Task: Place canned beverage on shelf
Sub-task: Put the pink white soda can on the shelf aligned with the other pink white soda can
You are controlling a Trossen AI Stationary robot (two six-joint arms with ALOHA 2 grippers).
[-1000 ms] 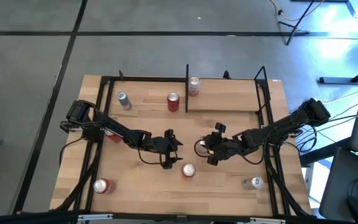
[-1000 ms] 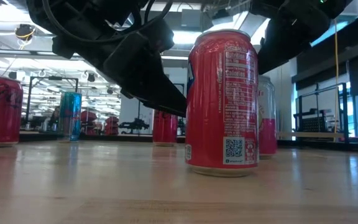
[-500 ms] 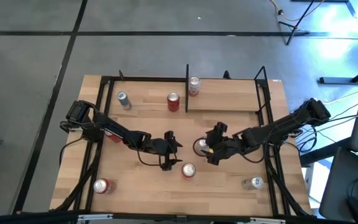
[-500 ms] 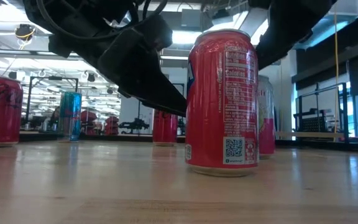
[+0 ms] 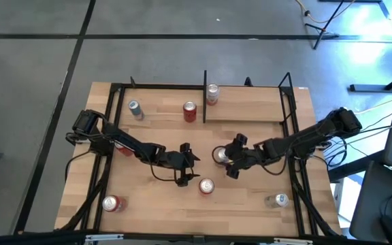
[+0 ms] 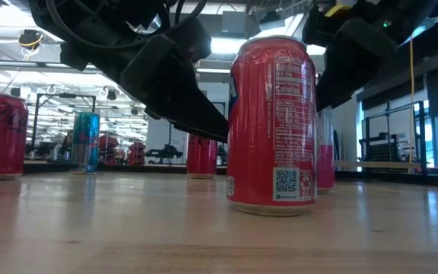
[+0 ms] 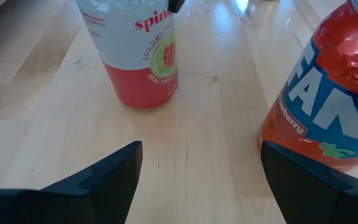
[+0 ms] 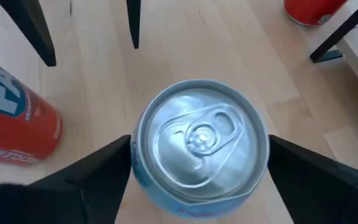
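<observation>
A white and pink can (image 5: 219, 155) stands upright on the table's middle; its silver top fills the right wrist view (image 8: 199, 140). My right gripper (image 5: 223, 157) is open, with one finger on each side of this can. My left gripper (image 5: 192, 165) is open and empty just left of it, low over the table. A red can (image 5: 206, 186) stands nearer the front edge. The shelf (image 5: 162, 99) runs along the far edge with a black divider plate (image 5: 205, 95). It holds one upright can, a pale one; a blue one (image 5: 136, 109) and a red one (image 5: 189, 111) stand on the table left of it. My right gripper's two fingers (image 8: 89, 177) come slanting down from the table's right. They stand close against the can's two opposite sides (image 8: 137, 168), below its rim. I cannot tell whether they touch it. The can stands upright on the table.
A red can (image 5: 112, 203) stands at the front left. A silver can (image 5: 278, 199) stands at the front right. Another red can (image 5: 121, 148) sits under my left arm. Black frame rails (image 5: 291, 122) run along both sides of the table.
My right gripper has come down a little onto the white and pink can, so that its fingers now stand on either side of it. The can has stayed where it was.
</observation>
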